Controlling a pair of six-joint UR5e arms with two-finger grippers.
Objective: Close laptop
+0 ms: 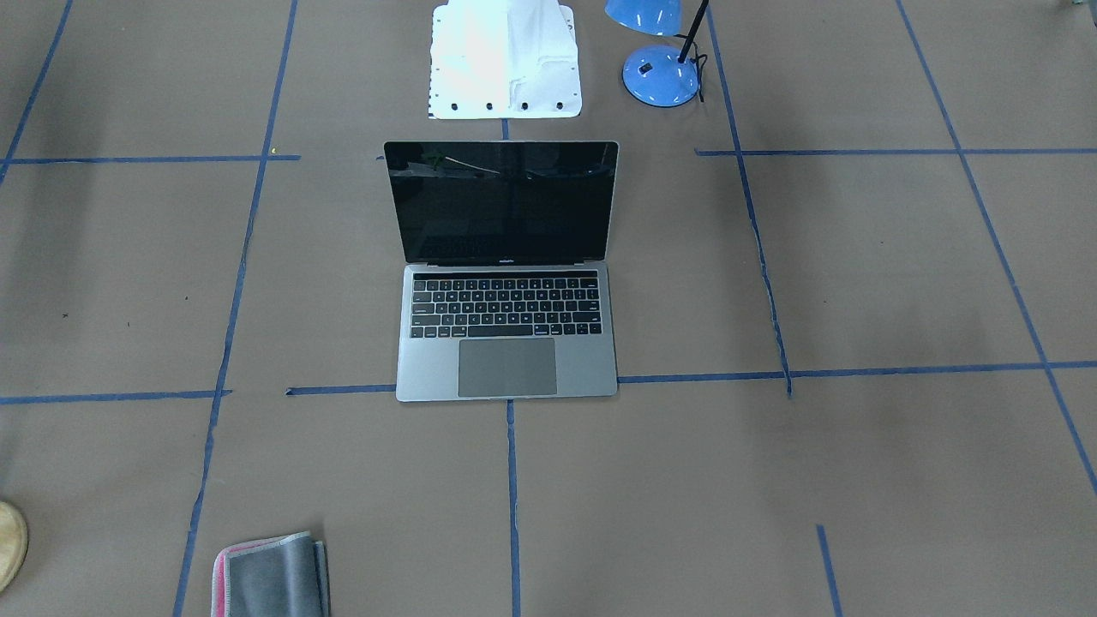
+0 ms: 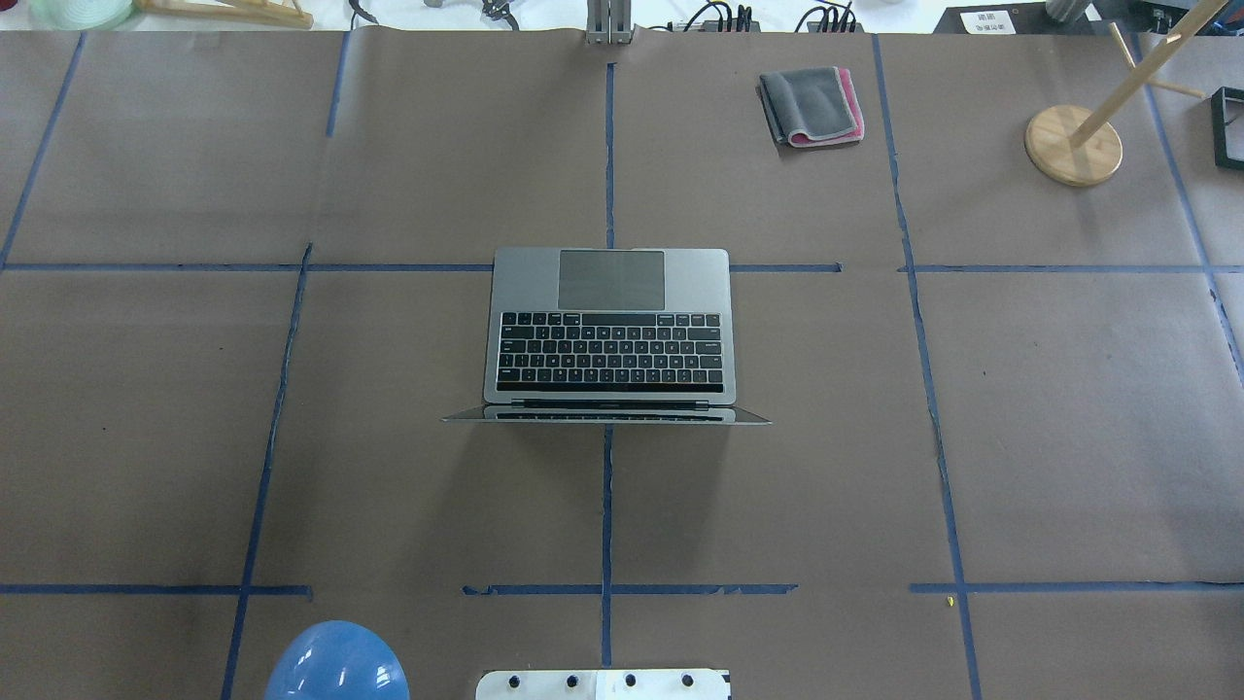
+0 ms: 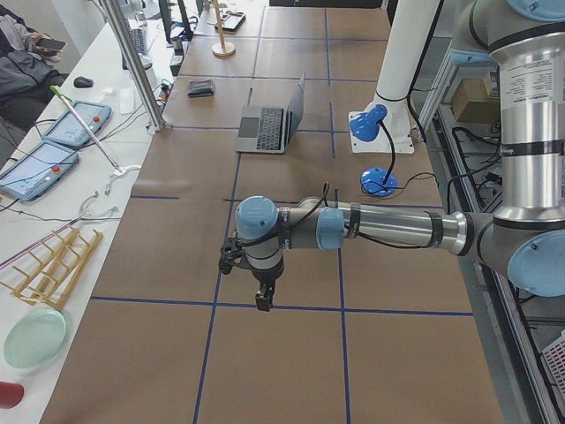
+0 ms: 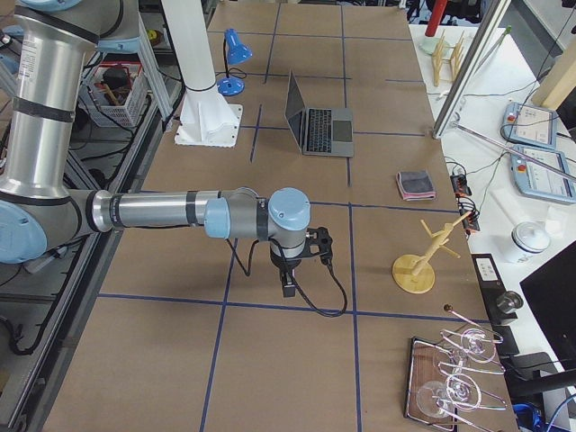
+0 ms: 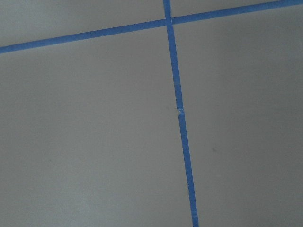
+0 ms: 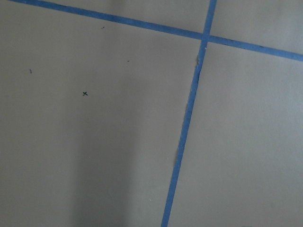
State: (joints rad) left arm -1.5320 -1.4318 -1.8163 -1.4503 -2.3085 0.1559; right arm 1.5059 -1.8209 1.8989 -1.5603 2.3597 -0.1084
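The space-grey laptop (image 1: 506, 334) stands open in the middle of the table, its black screen upright and its keyboard and trackpad bare. It also shows in the overhead view (image 2: 609, 331), the left side view (image 3: 272, 124) and the right side view (image 4: 317, 121). My left gripper (image 3: 263, 299) hangs over the paper far from the laptop, seen only in the left side view. My right gripper (image 4: 289, 286) hangs likewise at the other end, seen only in the right side view. I cannot tell whether either is open or shut. Both wrist views show only brown paper and blue tape.
A blue desk lamp (image 1: 658, 73) and the white robot base (image 1: 506, 60) stand behind the laptop. A folded grey cloth with a pink edge (image 2: 812, 105) and a wooden stand (image 2: 1073, 144) lie on the opposite side. Blue tape lines cross the brown paper.
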